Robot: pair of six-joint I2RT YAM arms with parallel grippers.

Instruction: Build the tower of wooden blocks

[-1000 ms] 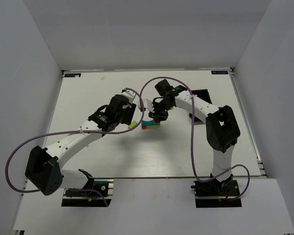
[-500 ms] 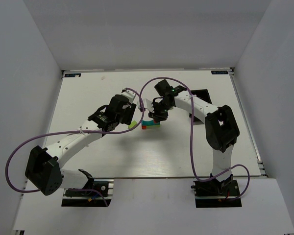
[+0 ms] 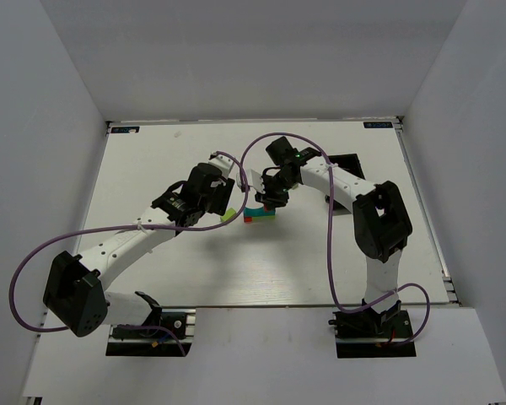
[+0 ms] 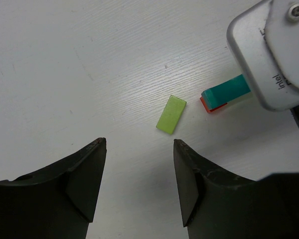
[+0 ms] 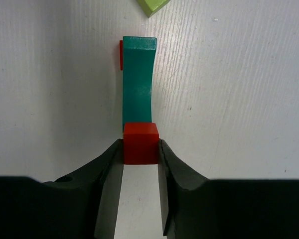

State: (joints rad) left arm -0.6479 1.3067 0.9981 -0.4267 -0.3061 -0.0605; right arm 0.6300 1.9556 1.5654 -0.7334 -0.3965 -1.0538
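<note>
The wood block tower (image 3: 259, 215) stood near the middle of the white table (image 3: 169, 152), between my two wrists, and was tiny beside them. In the right wrist view it consisted of a long teal block (image 5: 138, 84) with one gently curved side, laid over a red block (image 5: 121, 55) of which only a thin edge showed at the far left corner. The left wrist view showed the same pair end-on, teal block (image 4: 226, 93) above red block (image 4: 206, 105), partly hidden by the silver camera housing (image 4: 271, 55) of my other wrist. My right gripper (image 5: 140, 149) was clamped on a red cube (image 5: 140, 143), both fingers pressed flat against its sides. The cube sat at the near end of the teal block; whether it touched that block I could not tell. My left gripper (image 4: 138, 144) was spread wide and held nothing, its two dark fingers (image 4: 92, 184) apart above the bare table. A lime green block (image 4: 171, 115) lay flat on the table just beyond those fingertips, near the tower but apart from it, touching neither finger. In the top view that block (image 3: 228, 214) lay just left of the tower, below my left gripper (image 3: 223, 202), and my right gripper (image 3: 270, 199) was directly over the tower.
</note>
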